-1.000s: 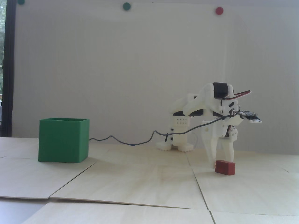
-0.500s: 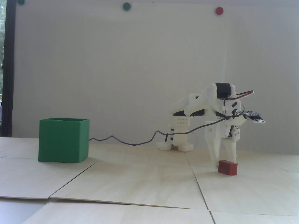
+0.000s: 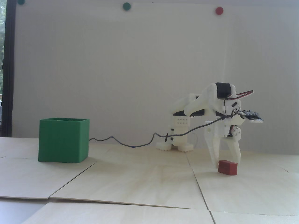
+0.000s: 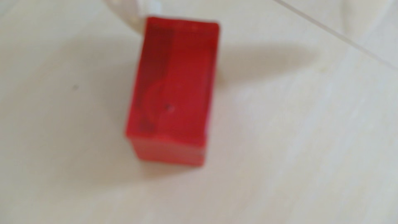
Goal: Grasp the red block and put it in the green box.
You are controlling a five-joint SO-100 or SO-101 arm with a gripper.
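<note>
Two gripper fingers spread wide astride red block, holding nothing, green box well apart.

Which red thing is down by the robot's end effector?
The red block on the table, between the open end effector fingers. The red dot is round, high on the wall.

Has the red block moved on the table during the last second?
Yes. In the fixed view the red block lies slightly further right, away from the green box, which stayed put.
</note>
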